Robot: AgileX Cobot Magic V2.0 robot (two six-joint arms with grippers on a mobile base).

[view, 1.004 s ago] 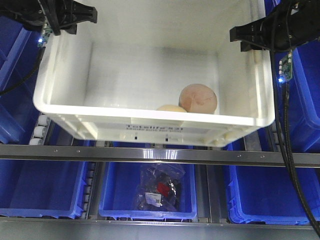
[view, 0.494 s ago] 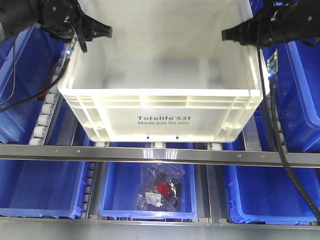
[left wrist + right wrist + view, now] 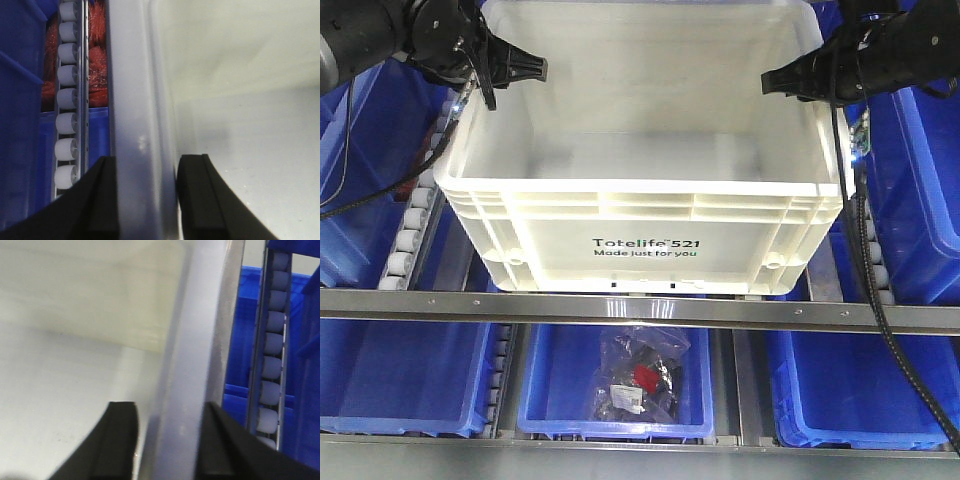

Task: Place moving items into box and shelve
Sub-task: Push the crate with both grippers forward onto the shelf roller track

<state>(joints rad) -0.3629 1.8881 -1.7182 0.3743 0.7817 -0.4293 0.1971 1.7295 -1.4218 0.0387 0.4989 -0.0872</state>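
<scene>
- The left arm was matte black, with rounded, bulky joint housings.
- The left gripper ended in flat black fingers with smooth, slightly curved edges, broad at the base and tapering toward the tip.
- Thin black cables looped down from the left arm, and a small green circuit board with a lit blue-white LED hung beside them.
- The right arm was likewise black and blocky.
- The right gripper carried matching black fingers.
- A thick black cable trailed down from the right arm, beside a small board with a blue light.
</scene>
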